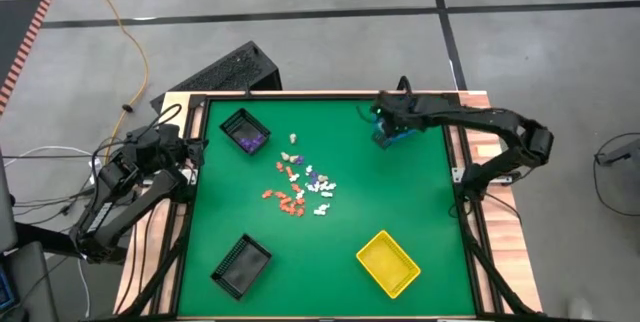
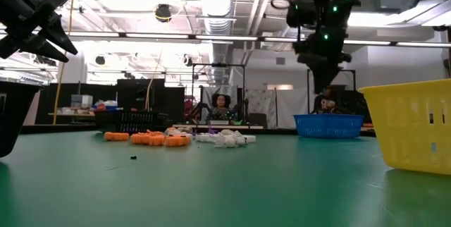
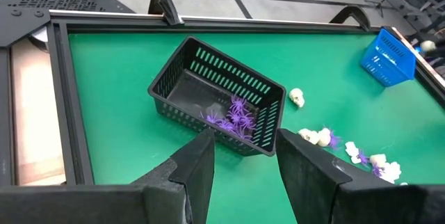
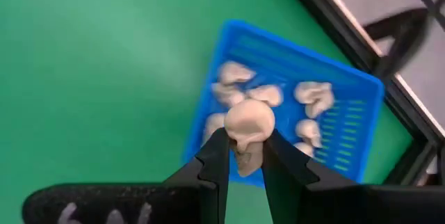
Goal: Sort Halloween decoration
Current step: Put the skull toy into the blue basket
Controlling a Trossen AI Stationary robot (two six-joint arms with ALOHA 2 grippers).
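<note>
High view: The right gripper hangs directly over the blue bin at the table's far right. The left gripper waits at the table's left edge, nearest the black bin holding purple pieces. The unsorted pile of orange, white and purple pieces lies mid-table, between the two grippers. A second black bin and a yellow bin sit along the near edge.

Low view: The right gripper is raised above the blue bin, not touching it. The bin walls are slotted plastic. Orange pieces and white pieces lie flat on the table.

Left wrist view: The left gripper is open and empty. The black bin, a rigid lattice box, lies just ahead of it, with purple spiders inside.

Right wrist view: The right gripper is closed on a beige skull, a small rounded piece with its long axis running along the fingers. The blue bin lies straight below, holding several like skulls. Judgement: a release here should drop the piece inside; the arm needs no sideways correction.
</note>
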